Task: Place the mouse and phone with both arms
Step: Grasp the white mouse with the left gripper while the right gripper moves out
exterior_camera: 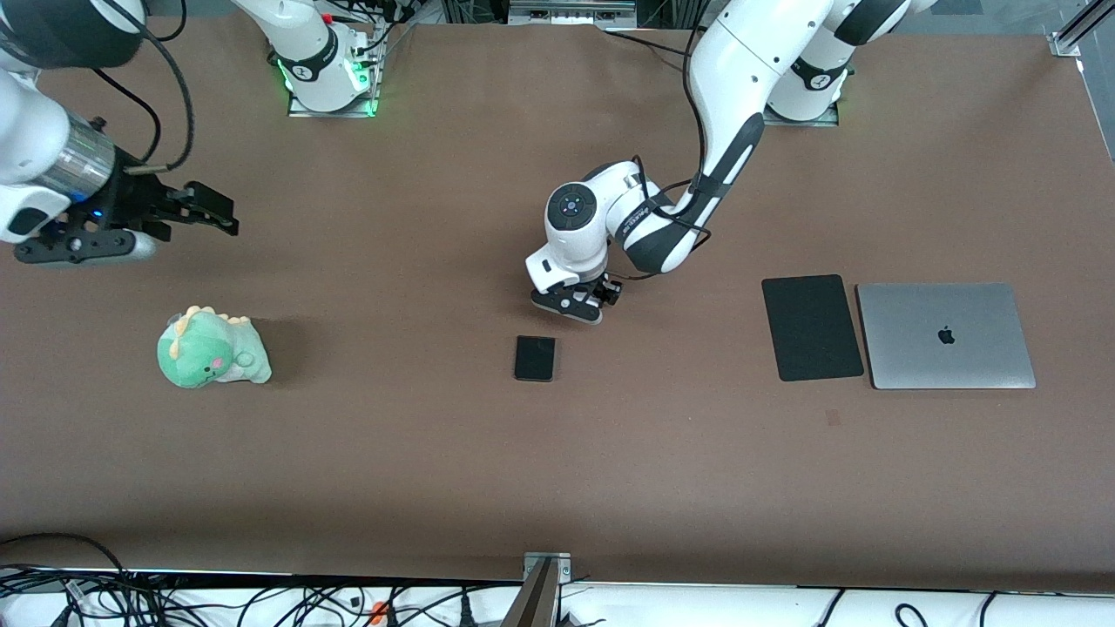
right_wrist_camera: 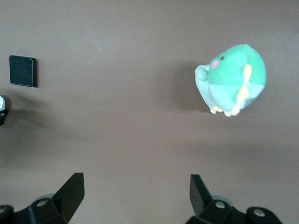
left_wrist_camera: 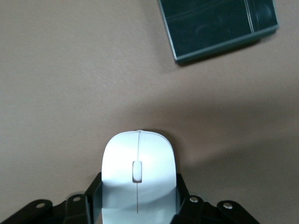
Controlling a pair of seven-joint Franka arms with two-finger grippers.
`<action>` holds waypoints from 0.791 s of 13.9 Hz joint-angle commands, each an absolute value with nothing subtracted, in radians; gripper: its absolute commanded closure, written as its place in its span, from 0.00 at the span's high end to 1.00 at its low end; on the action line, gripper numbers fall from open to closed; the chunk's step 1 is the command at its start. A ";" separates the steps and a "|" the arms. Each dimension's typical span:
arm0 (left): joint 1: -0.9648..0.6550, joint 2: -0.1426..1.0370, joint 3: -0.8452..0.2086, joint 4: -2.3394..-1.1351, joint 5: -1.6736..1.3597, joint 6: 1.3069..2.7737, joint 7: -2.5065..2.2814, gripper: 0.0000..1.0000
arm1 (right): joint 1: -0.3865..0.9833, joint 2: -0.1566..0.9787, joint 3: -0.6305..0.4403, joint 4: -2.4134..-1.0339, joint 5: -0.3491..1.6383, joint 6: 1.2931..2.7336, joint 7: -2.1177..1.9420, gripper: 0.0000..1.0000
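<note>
- We see the right hand [exterior_camera: 205,209] moving through the air over bare surface [exterior_camera: 418,453] at the right arm's end, fingers spread wide and holding nothing; the green plush dinosaur [exterior_camera: 212,348] sits close below, and we judge a careless descent could knock it
- The phone [exterior_camera: 535,358] lies flat mid-surface, untouched; being thin and glossy, we expect it could slide from a pinch
- The left hand [exterior_camera: 579,305] hangs just beside the phone, fingers closed on the mouse [left_wrist_camera: 138,175], whose smooth shell could slip
- The mouse pad [exterior_camera: 812,327] lies just beside the laptop [exterior_camera: 945,335], so we risk clipping it
</note>
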State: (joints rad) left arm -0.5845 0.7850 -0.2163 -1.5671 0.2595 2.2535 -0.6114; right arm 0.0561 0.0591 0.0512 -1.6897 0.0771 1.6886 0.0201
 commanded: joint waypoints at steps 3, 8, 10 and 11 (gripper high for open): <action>-0.499 0.638 -0.215 -1.508 0.180 1.929 -0.609 0.29 | 0.086 0.158 0.054 -1.684 0.075 1.798 0.021 1.00; -0.289 0.557 -0.206 -1.522 0.195 1.661 -0.454 0.31 | 0.158 0.236 0.054 -1.681 0.078 1.885 0.037 1.00; -0.148 0.558 -0.213 -1.528 0.199 1.678 -0.337 0.35 | 0.225 0.290 0.054 -1.671 0.078 1.945 0.128 1.00; -0.105 0.563 -0.213 -1.535 0.198 1.712 -0.245 0.35 | 0.268 0.329 0.052 -1.654 0.075 1.974 0.191 1.00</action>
State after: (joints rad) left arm -0.1947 0.5711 -0.1961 -1.5012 0.2003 1.6732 -0.3742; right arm 0.1978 0.2630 0.0554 -1.6906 0.0781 1.9317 0.0961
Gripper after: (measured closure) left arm 0.388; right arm 0.000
